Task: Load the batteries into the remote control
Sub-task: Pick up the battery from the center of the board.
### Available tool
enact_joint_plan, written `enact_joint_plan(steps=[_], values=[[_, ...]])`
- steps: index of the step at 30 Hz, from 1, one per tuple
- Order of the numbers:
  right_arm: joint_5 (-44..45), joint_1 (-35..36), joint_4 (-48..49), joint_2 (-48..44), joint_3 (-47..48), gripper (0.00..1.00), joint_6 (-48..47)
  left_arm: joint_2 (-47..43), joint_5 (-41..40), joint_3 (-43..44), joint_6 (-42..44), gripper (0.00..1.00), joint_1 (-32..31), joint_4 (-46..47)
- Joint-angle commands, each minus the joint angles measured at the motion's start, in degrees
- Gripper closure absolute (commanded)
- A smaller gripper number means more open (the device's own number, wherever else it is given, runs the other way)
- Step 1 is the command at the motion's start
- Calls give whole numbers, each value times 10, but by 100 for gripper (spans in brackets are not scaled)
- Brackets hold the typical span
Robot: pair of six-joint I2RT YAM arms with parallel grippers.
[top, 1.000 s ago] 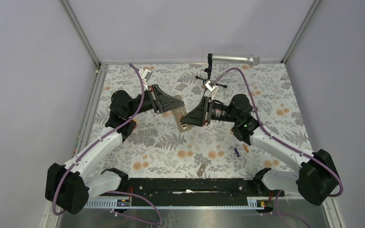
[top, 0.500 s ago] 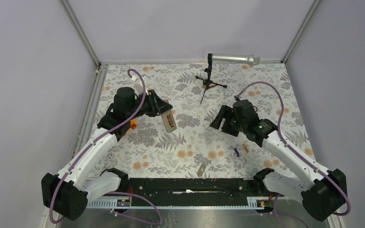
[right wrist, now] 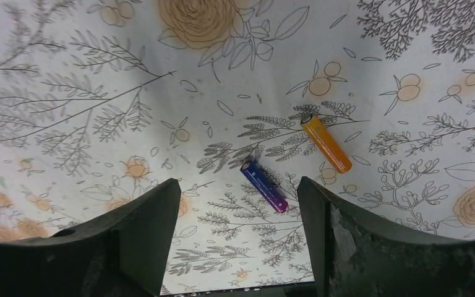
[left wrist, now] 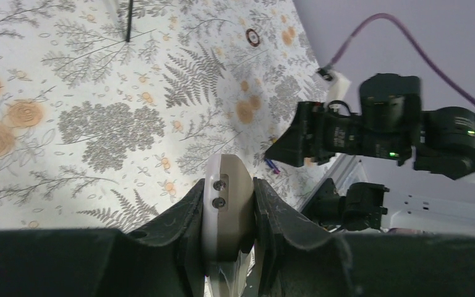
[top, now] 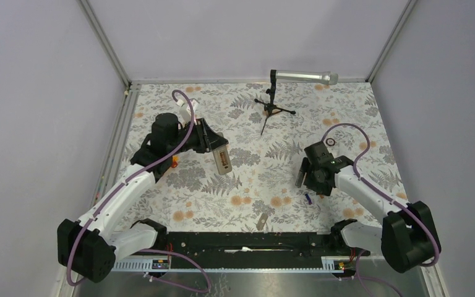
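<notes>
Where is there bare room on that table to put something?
Free: the middle, between the remote and the right pincer, and the far right corner past the microphone stand. Crowded: under that pincer, by the blue battery and orange battery.

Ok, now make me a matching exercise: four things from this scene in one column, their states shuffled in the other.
1. remote control
2. orange battery
3. microphone
4. right gripper

A. open, holding nothing
B. on a black stand
C. clamped in the left gripper
D. lying loose on the floral cloth

Pairs: 1-C, 2-D, 3-B, 4-A.
</notes>
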Motion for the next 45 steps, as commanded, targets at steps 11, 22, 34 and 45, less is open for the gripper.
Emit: enact_joint_plan(steps=[11,22,34,45], values=[[4,-4,3,93,-18,38,23,15,96,-24,-47,100,2,141],[-12,-3,14,130,-13,63,16,17,103,-25,-54,100,2,150],[-23,-3,-23,108,-12,53,40,20,105,-26,-54,100,2,152],[-39,-2,-51,102,-29,55,61,22,105,-31,-58,100,2,163]])
